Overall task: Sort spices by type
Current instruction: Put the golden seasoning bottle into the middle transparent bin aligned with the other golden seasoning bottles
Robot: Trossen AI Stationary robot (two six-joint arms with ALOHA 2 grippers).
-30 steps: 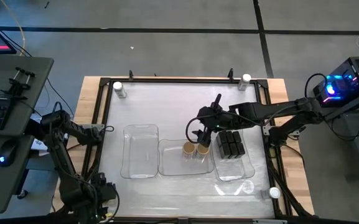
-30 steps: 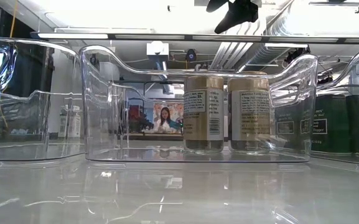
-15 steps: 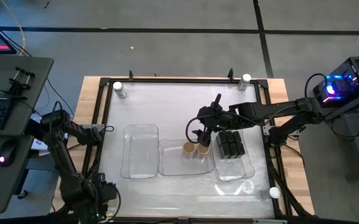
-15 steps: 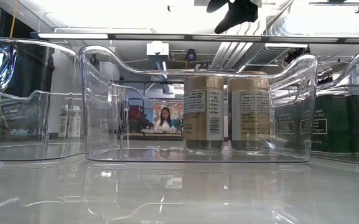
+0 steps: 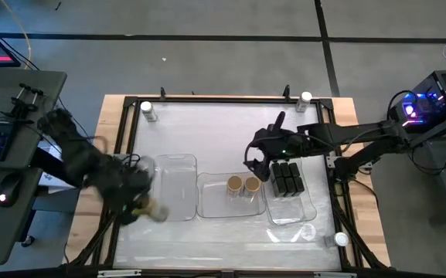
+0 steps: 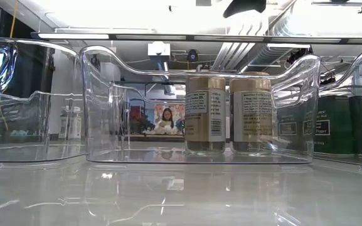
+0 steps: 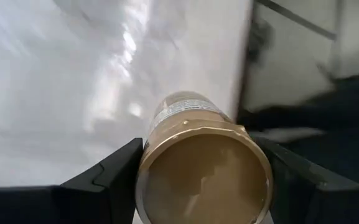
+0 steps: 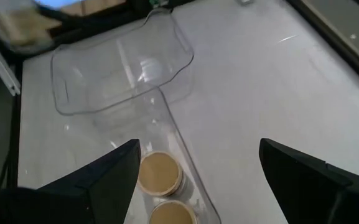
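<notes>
The table is covered in a glossy, whitish sheet that throws back the ceiling lights, framed by pale bare wood along its edges. The three trays are clear, smooth plastic, shiny at the rims. The round spice jars wear printed paper labels and matt tan lids. The black boxy containers look dull and dark. The left gripper's fingers are matt black plastic around a tan-lidded jar.
</notes>
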